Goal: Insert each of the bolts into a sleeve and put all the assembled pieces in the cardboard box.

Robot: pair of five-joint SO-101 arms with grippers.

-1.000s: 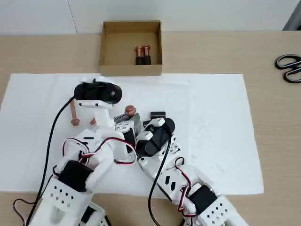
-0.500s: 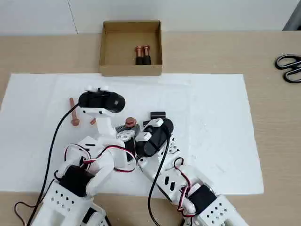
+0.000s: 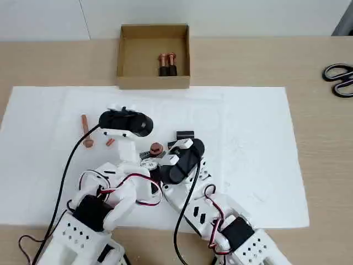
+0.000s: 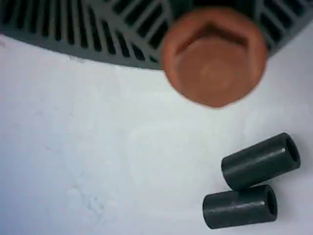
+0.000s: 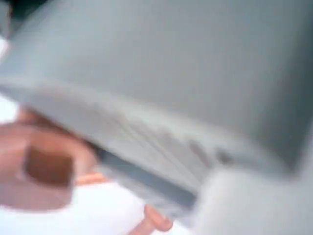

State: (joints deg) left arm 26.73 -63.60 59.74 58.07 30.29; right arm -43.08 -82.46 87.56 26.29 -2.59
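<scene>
A copper bolt (image 3: pixel 156 148) is held in my left gripper (image 3: pixel 153 154), which is shut on it just above the white paper. From the left wrist, the bolt's hex head (image 4: pixel 213 58) sits against a grey ribbed finger (image 4: pixel 88 24), with two black sleeves (image 4: pixel 260 160) (image 4: pixel 239 207) lying on the paper beyond. In the high view the sleeves (image 3: pixel 185 135) lie just past my right gripper (image 3: pixel 165 163), which is close beside the left one. The right wrist view has a blurred grey surface and a copper bolt head (image 5: pixel 41 169). The cardboard box (image 3: pixel 124 55) holds two assembled pieces (image 3: pixel 167 64).
A loose bolt (image 3: pixel 85 130) and a small copper piece (image 3: pixel 110 142) lie on the paper (image 3: pixel 253 138) left of the arms. Scissors (image 3: pixel 339 78) rest at the table's right edge. The two arms crowd together at the paper's near middle.
My left arm has drawn back toward the near side and to the right, carrying the bolt closer to the right gripper. The right arm has barely moved.
</scene>
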